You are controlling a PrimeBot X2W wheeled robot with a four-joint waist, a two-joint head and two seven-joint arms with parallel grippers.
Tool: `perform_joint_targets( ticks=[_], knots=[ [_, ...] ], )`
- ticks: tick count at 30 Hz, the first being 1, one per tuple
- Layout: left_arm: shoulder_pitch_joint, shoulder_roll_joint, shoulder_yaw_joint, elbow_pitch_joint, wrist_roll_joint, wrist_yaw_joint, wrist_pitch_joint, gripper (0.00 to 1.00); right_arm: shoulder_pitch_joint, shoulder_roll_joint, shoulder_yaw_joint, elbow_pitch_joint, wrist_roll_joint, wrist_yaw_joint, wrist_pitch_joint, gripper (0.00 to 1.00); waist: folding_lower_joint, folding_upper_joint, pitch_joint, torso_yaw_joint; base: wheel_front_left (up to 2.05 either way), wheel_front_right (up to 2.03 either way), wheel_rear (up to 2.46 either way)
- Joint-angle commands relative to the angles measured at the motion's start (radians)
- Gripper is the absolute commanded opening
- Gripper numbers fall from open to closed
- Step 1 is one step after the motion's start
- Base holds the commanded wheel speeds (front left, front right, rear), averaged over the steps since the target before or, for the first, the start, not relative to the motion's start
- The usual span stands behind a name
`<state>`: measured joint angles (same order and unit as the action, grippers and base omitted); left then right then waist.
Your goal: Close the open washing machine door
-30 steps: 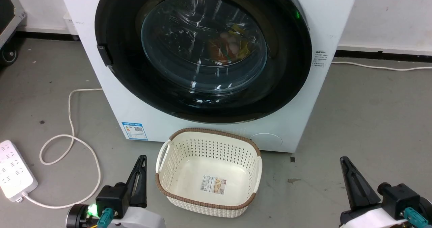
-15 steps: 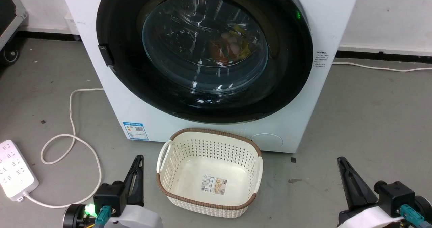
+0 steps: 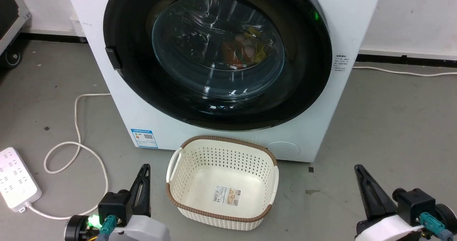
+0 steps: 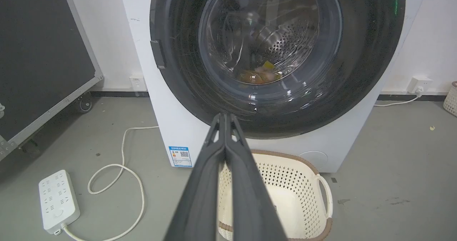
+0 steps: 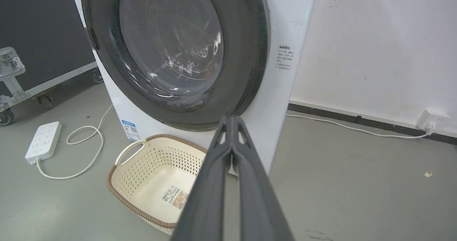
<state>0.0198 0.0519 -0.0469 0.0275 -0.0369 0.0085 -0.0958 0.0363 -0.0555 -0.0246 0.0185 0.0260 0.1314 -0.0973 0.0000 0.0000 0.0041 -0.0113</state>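
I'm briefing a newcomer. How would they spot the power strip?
Start at the white washing machine. On the floor to its left, a looping white cable leads to the power strip. It is the flat white block dotted with sockets.

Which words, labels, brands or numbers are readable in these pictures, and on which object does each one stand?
No text can be read with certainty.
The blue label, low on the washing machine front: apparently a QR code, print too small.
The grey print block, right of the washing machine door: blurred.
The sticker on the floor of the basket: apparently a barcode, words too small.
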Motion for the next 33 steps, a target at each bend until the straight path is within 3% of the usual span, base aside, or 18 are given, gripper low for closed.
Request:
perform_joint_targets(
  ticks=[1,33],
  knots=[
    [-0.011,-0.001,0.005,-0.005,0.008,-0.003,0.007,0.0,-0.015,0.003,0.003,-0.008,-0.004,0.0,0.008,0.0,0.0,0.0,0.0,0.0,0.0,0.0,0.0],
    [-0.018,-0.001,0.036,-0.022,0.029,-0.007,0.072,0.0,-0.031,0.005,0.019,-0.016,-0.02,-0.001,0.074,0.0,0.0,0.0,-0.003,0.008,0.0,0.0,0.0]
  ],
)
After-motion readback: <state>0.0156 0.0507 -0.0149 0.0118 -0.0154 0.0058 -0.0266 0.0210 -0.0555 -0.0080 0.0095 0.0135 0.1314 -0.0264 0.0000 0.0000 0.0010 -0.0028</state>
